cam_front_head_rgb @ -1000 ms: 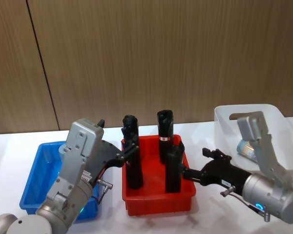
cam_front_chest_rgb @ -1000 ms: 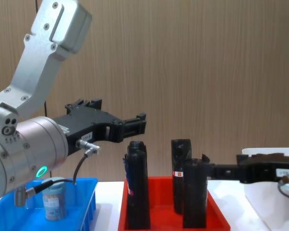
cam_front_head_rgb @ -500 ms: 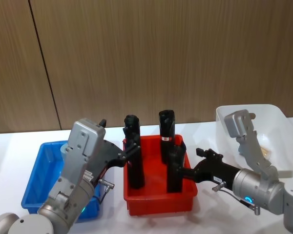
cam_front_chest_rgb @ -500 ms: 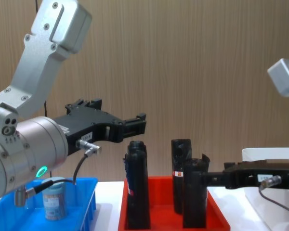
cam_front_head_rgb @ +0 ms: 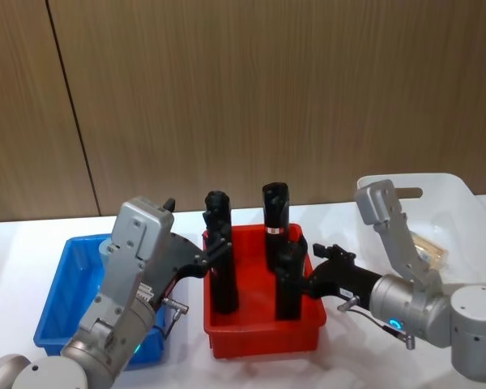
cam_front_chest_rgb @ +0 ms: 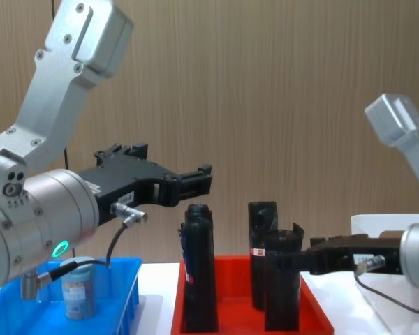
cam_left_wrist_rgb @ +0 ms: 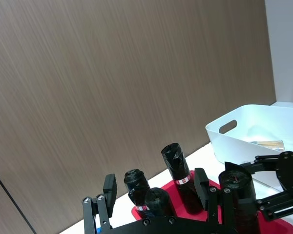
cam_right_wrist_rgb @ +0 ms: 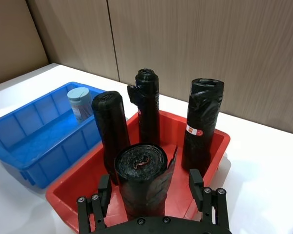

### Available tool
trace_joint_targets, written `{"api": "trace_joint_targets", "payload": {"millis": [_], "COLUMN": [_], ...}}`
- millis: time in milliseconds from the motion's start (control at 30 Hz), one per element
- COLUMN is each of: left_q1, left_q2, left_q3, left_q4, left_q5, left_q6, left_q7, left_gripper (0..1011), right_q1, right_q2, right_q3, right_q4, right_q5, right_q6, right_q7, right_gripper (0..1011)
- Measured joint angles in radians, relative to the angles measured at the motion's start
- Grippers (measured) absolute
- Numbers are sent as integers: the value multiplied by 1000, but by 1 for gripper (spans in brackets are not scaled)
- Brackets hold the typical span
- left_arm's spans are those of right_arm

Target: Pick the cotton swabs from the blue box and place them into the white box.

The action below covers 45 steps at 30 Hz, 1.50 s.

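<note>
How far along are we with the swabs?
Done: something pale lies in the white box, unclear what. In hand: nothing; right tool open around a black roll, left tool open, raised. Left: one cotton swabs tub in the blue box.

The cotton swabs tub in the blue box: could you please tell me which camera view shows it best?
The right wrist view shows the cotton swabs tub best: its round lid and clear body stand unobstructed in the blue box. In the chest view the tub is seen side-on, partly behind the left arm and its cable.
</note>
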Motion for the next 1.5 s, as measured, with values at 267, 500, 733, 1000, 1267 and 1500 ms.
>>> {"api": "trace_joint_targets", "payload": {"millis": [267,500,733,1000,1267,1500], "left_q1": [0,0,0,0,0,0], "left_q2": [0,0,0,0,0,0], "left_q3": [0,0,0,0,0,0], "left_q4": [0,0,0,0,0,0], "left_q5": [0,0,0,0,0,0], "left_q6": [0,0,0,0,0,0], "left_q7": [0,0,0,0,0,0], "left_gripper": [1004,1004,1004,1004,1004,1004], "right_q1": [26,40,48,45,31,18], "right_q2": [-18,-30,-37,-36,-27,-11], "right_q3": [-11,-20,-26,-29,-27,-15], "right_q4": [37,56,64,45,-12,-86], "right_q5": [-9,-17,-21,-19,-5,15], "right_q6": [-9,-13,-15,-14,-1,2], "right_q7": [-6,-11,-16,-22,-30,-45], "right_gripper": [1002,863,659,534,534,534]}}
